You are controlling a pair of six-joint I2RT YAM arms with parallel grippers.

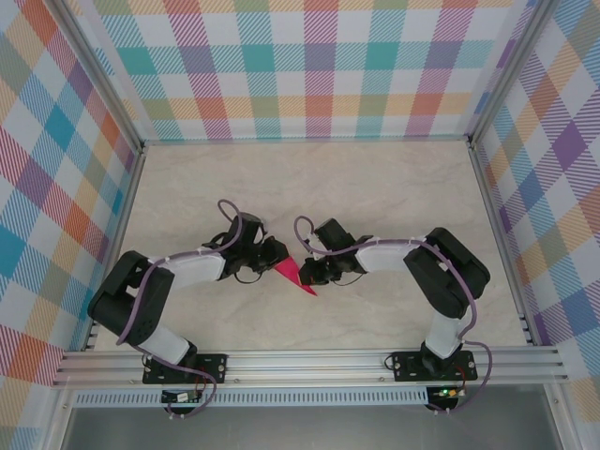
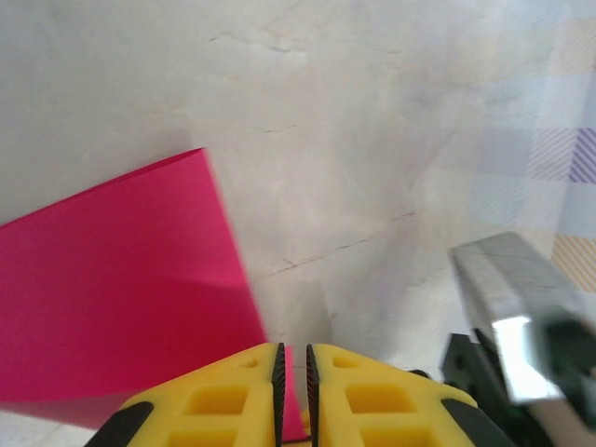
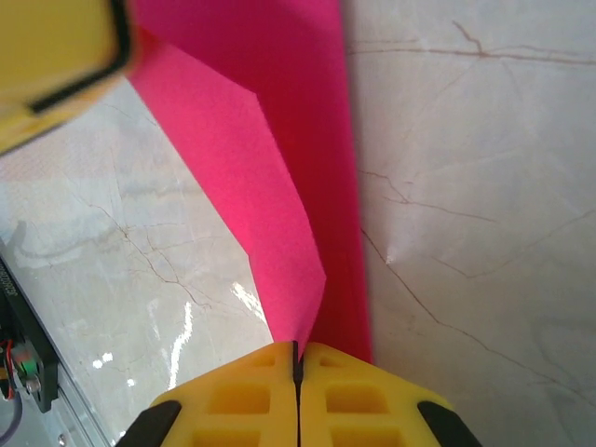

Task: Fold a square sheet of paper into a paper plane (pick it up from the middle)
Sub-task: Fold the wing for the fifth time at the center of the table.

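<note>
Magenta fills the seam of the right gripper (image 3: 298, 352). Its yellow pads are pressed together on a folded edge of the square sheet of paper (image 3: 270, 186), which runs straight ahead from the fingertips. At the sheet's far end, the left gripper (image 2: 293, 358) shows a thin slit between its pads with paper in it; whether it grips, I cannot tell. This looks like mid-fold creasing. Next, one side should hold firm while the other sets the fold. The fingertips nearly meet over the marbled table (image 1: 394, 197), so a clash is the hazard. The plaid walls (image 1: 319, 75) stand well apart.
</note>
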